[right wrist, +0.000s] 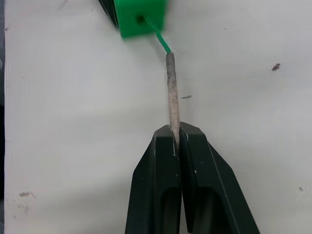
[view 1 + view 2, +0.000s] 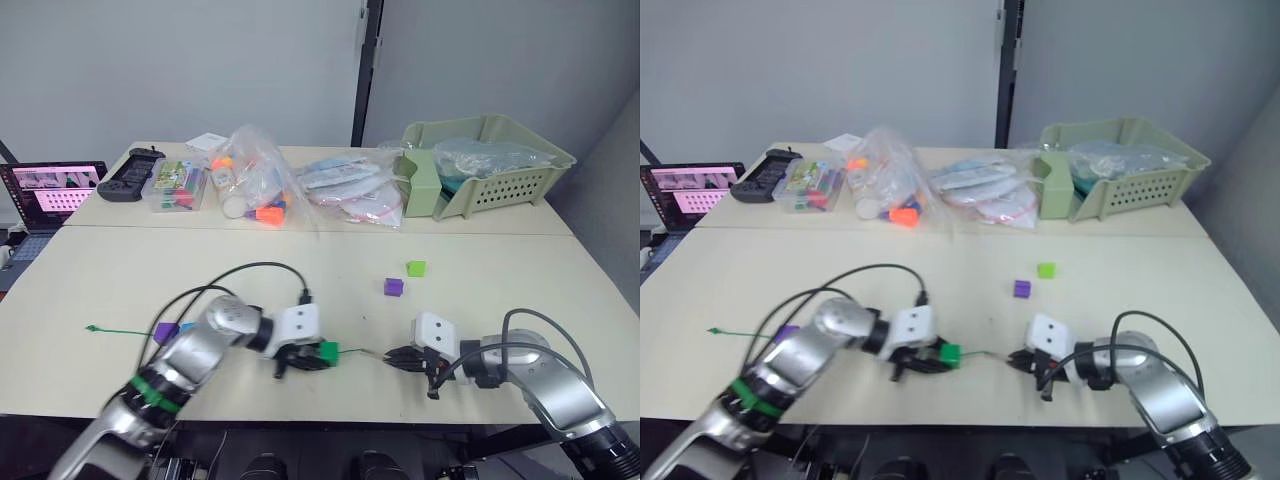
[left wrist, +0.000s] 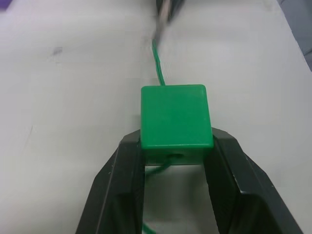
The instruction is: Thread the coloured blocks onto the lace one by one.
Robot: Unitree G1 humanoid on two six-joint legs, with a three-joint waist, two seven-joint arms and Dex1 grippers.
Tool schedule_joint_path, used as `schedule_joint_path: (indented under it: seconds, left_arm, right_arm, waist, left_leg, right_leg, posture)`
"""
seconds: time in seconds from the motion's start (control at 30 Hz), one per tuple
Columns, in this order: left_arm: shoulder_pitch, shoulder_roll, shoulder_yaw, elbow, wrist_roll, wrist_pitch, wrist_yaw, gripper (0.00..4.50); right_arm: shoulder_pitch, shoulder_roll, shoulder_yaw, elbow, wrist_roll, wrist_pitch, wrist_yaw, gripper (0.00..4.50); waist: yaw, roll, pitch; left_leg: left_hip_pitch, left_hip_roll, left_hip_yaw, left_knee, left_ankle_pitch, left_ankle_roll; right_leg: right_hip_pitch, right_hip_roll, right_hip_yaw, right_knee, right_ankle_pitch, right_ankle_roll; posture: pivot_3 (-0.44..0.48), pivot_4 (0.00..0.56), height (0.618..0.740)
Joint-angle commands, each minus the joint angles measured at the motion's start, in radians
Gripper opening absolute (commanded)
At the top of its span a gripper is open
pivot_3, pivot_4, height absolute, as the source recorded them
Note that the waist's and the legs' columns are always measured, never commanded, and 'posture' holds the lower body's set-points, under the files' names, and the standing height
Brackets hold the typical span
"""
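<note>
You are threading the dark green block (image 2: 328, 351), which your left end effector (image 3: 176, 153) is grasping while your right end effector (image 1: 176, 139) is pinching the lace (image 1: 161, 40) tip just beside it; lime (image 2: 416, 268) and purple (image 2: 393, 287) blocks are waiting farther up the worktop (image 2: 500, 270).

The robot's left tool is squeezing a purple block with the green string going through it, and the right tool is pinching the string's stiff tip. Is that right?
Not quite. The block in the left tool is dark green, not purple; the left wrist view shows it plainly. The rest holds: the green string runs through it, and the right tool pinches the stiff tip.
</note>
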State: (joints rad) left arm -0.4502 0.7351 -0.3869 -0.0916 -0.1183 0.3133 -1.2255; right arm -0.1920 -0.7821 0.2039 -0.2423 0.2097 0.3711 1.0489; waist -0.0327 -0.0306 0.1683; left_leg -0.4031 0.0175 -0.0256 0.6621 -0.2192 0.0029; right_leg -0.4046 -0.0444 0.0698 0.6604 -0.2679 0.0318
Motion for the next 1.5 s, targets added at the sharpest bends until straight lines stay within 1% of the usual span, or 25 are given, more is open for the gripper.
schedule_joint_path:
  seconds: [0.03, 0.17, 0.33, 0.4, 0.57, 0.63, 0.7, 0.8, 0.83, 0.93, 0.97, 1.07, 1.13, 1.23, 1.27, 1.33, 1.37, 1.5]
  left_arm:
    - [0.05, 0.137, 0.092, 0.058, 0.014, -0.071, -0.054, 1.19]
    - [0.088, 0.259, 0.158, 0.207, 0.031, -0.201, -0.092, 1.19]
    - [0.107, 0.359, 0.196, 0.395, 0.063, -0.336, -0.131, 1.19]
    - [0.117, 0.38, 0.198, 0.423, 0.063, -0.364, -0.15, 1.19]
    - [0.116, 0.394, 0.192, 0.449, 0.101, -0.427, -0.136, 1.19]
    - [0.089, 0.347, 0.226, 0.418, 0.04, -0.395, -0.124, 2.21]
    - [0.074, 0.319, 0.245, 0.368, -0.013, -0.342, -0.144, 2.84]
    - [0.07, 0.305, 0.263, 0.302, -0.039, -0.292, -0.16, 3.82]
    - [0.057, 0.295, 0.27, 0.244, -0.084, -0.224, -0.175, 4.14]
    - [0.015, 0.243, 0.261, 0.056, -0.199, -0.028, -0.186, 4.14]
    - [0.011, 0.219, 0.25, 0.009, -0.215, 0.011, -0.171, 4.14]
    - [0.004, 0.126, 0.205, -0.094, -0.226, 0.095, -0.105, 4.14]
    - [0.008, 0.045, 0.149, -0.133, -0.194, 0.105, -0.049, 4.14]
    - [0.007, -0.03, 0.097, -0.141, -0.144, 0.089, 0.006, 4.14]
    - [0.0, -0.073, 0.074, -0.124, -0.129, 0.081, 0.031, 4.14]
    - [-0.035, -0.18, -0.003, -0.038, -0.053, 0.007, 0.09, 4.14]
    - [-0.05, -0.216, -0.022, -0.005, -0.032, -0.014, 0.107, 4.14]
    - [-0.073, -0.252, -0.039, 0.034, -0.004, -0.038, 0.104, 4.14]
  right_arm:
    - [-0.008, -0.016, -0.024, -0.014, 0.004, -0.015, 0.012, 0.0]
    - [-0.014, -0.015, -0.024, -0.018, 0.01, -0.016, 0.02, 0.0]
    - [-0.011, -0.018, -0.029, -0.031, 0.015, -0.013, 0.027, 0.0]
    - [-0.009, -0.019, -0.031, -0.033, 0.017, -0.014, 0.029, 0.0]
    - [-0.011, -0.018, -0.03, -0.04, 0.019, -0.009, 0.029, 0.0]
    - [-0.018, -0.012, -0.025, -0.048, 0.021, 0.0, 0.026, 0.0]
    - [-0.021, -0.01, -0.022, -0.056, 0.024, 0.007, 0.027, 0.0]
    - [-0.02, -0.011, -0.02, -0.07, 0.028, 0.018, 0.027, 0.0]
    - [-0.024, -0.01, -0.016, -0.079, 0.028, 0.028, 0.026, 0.0]
    - [-0.044, 0.0, 0.003, -0.104, 0.024, 0.064, 0.018, 0.0]
    - [-0.051, 0.004, 0.009, -0.11, 0.021, 0.074, 0.015, 0.0]
    - [-0.067, 0.01, 0.025, -0.122, 0.014, 0.095, 0.012, 0.0]
    - [-0.072, 0.012, 0.033, -0.131, 0.012, 0.108, 0.01, 0.0]
    - [-0.079, 0.015, 0.04, -0.135, 0.009, 0.118, 0.008, 0.0]
    - [-0.082, 0.016, 0.046, -0.134, 0.006, 0.12, 0.007, 0.0]
    - [-0.086, 0.02, 0.061, -0.131, -0.002, 0.123, 0.006, 0.0]
    - [-0.088, 0.021, 0.068, -0.129, -0.005, 0.123, 0.006, 0.0]
    - [-0.092, 0.02, 0.075, -0.127, -0.006, 0.125, 0.004, 0.0]
  waist:
    - [-0.006, 0.0, 0.0]
    - [-0.009, 0.0, 0.0]
    - [-0.016, 0.0, 0.0]
    - [-0.018, 0.001, 0.0]
    - [-0.014, 0.002, -0.001]
    - [-0.014, 0.002, -0.001]
    - [-0.01, 0.003, 0.0]
    - [-0.002, 0.002, 0.0]
    - [-0.001, 0.002, 0.0]
    - [0.01, 0.001, 0.001]
    - [0.014, 0.001, 0.001]
    - [0.016, 0.001, 0.001]
    - [0.016, 0.001, 0.001]
    - [0.015, 0.0, 0.001]
    - [0.014, 0.0, 0.001]
    - [0.018, 0.001, 0.001]
    - [0.022, 0.001, 0.001]
    - [0.018, 0.0, 0.001]
  left_leg:
    - [0.001, 0.0, 0.0, 0.0, 0.0, 0.0]
    - [0.003, 0.0, 0.001, -0.001, 0.0, 0.0]
    - [0.005, 0.001, 0.002, -0.002, 0.0, 0.0]
    - [0.005, 0.002, 0.002, -0.003, 0.0, 0.0]
    - [0.005, 0.002, 0.003, -0.003, 0.0, 0.0]
    - [0.005, 0.002, 0.003, -0.003, 0.0, 0.0]
    - [0.005, 0.002, 0.003, -0.003, 0.0, 0.0]
    - [0.002, 0.001, 0.003, -0.002, 0.0, 0.0]
    - [0.001, 0.0, 0.002, -0.001, 0.0, 0.0]
    - [-0.002, 0.0, 0.001, -0.001, 0.0, 0.0]
    - [-0.002, 0.0, 0.001, 0.0, 0.0, 0.0]
    - [-0.002, -0.001, 0.001, 0.0, 0.0, 0.0]
    - [-0.001, -0.001, 0.001, 0.0, 0.0, 0.0]
    - [-0.001, -0.001, 0.001, 0.0, 0.0, 0.0]
    - [-0.002, -0.001, 0.001, 0.0, 0.0, 0.0]
    - [-0.001, -0.001, 0.001, 0.0, 0.0, 0.0]
    - [-0.001, -0.001, 0.001, 0.0, 0.0, 0.0]
    - [-0.002, -0.002, 0.0, 0.002, 0.0, 0.0]
  right_leg:
    - [0.0, 0.0, 0.0, 0.0, 0.0, 0.0]
    - [0.001, 0.0, 0.0, 0.0, -0.001, -0.001]
    - [0.001, 0.001, 0.0, 0.002, -0.001, -0.002]
    - [0.0, 0.001, 0.0, 0.003, -0.002, -0.003]
    - [0.001, 0.001, 0.0, 0.003, -0.002, -0.003]
    - [0.001, 0.001, 0.0, 0.003, -0.002, -0.003]
    - [0.0, 0.001, 0.0, 0.003, -0.002, -0.003]
    - [-0.001, 0.0, -0.001, 0.003, -0.002, -0.003]
    - [-0.001, 0.0, -0.001, 0.002, -0.002, -0.003]
    - [-0.003, -0.001, -0.001, 0.002, -0.002, -0.002]
    - [-0.003, -0.001, -0.001, 0.002, -0.002, -0.002]
    - [-0.002, -0.001, -0.001, 0.002, -0.002, -0.002]
    - [-0.002, -0.001, -0.001, 0.002, -0.002, -0.002]
    - [-0.002, -0.001, -0.001, 0.002, -0.002, -0.002]
    - [-0.002, 0.0, -0.001, 0.002, -0.002, -0.002]
    - [-0.002, -0.001, -0.001, 0.003, -0.002, -0.002]
    - [-0.001, -0.001, -0.001, 0.003, -0.002, -0.002]
    - [-0.001, -0.001, -0.001, 0.002, -0.001, -0.002]
  posture:
    - [0.0, 0.15, 0.74]
    - [0.0, 0.15, 0.74]
    - [0.0, 0.15, 0.74]
    - [0.0, 0.15, 0.74]
    - [0.0, 0.15, 0.74]
    - [0.0, 0.15, 0.74]
    - [0.0, 0.15, 0.74]
    - [0.0, 0.15, 0.74]
    - [0.0, 0.15, 0.74]
    - [0.0, 0.15, 0.74]
    - [0.0, 0.15, 0.74]
    - [0.0, 0.15, 0.74]
    - [0.0, 0.15, 0.74]
    - [0.0, 0.15, 0.74]
    - [0.0, 0.15, 0.74]
    - [0.0, 0.15, 0.74]
    - [0.0, 0.15, 0.74]
    - [0.0, 0.15, 0.74]
